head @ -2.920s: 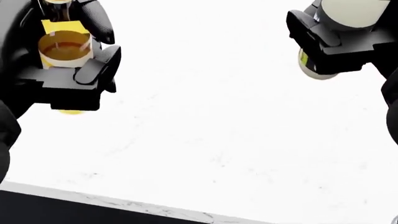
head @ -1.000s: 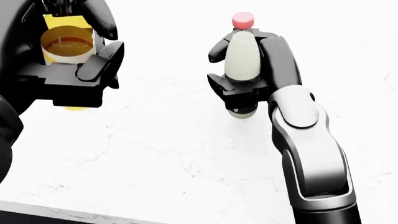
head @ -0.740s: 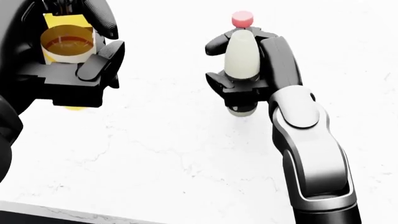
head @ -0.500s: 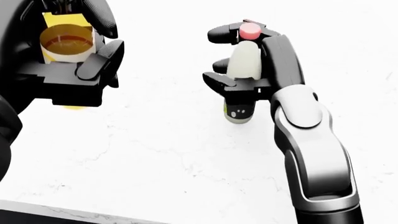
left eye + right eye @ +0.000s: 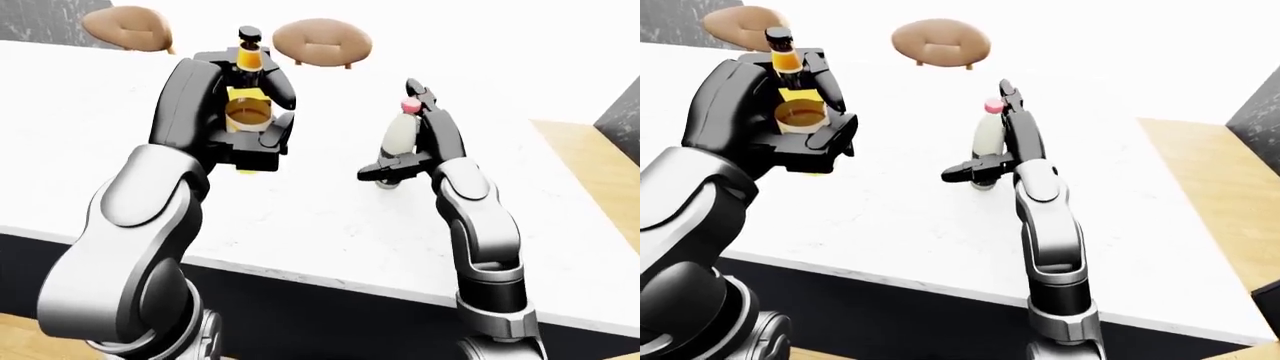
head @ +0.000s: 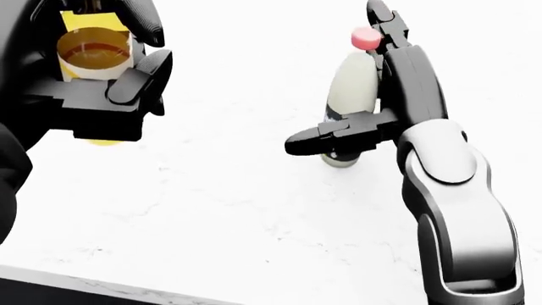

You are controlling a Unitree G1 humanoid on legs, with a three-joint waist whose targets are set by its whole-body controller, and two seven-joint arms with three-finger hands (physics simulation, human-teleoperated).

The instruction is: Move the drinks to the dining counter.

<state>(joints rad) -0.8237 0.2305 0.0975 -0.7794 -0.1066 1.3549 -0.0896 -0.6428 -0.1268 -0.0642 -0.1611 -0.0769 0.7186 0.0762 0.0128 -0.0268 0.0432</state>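
An amber bottle (image 5: 245, 90) with a yellow label and a dark cap is held upright over the white counter (image 6: 211, 210), at the left of the views. My left hand (image 6: 127, 54) is shut round it. A pale bottle (image 5: 988, 139) with a pink cap stands upright on the counter near the middle. My right hand (image 6: 335, 79) is open beside it. The thumb sticks out to the left at the bottle's lower part, and the fingers (image 6: 383, 22) point up along its right side.
Two round brown stools (image 5: 322, 39) show beyond the counter's far edge at the top. Wooden floor (image 5: 590, 165) lies to the right. The counter's near edge with its dark front (image 5: 300, 315) runs along the bottom.
My right hand has opened and let go of the pale bottle, which now stands on the counter. The hand shifted slightly right. The left hand still holds the amber bottle in place.
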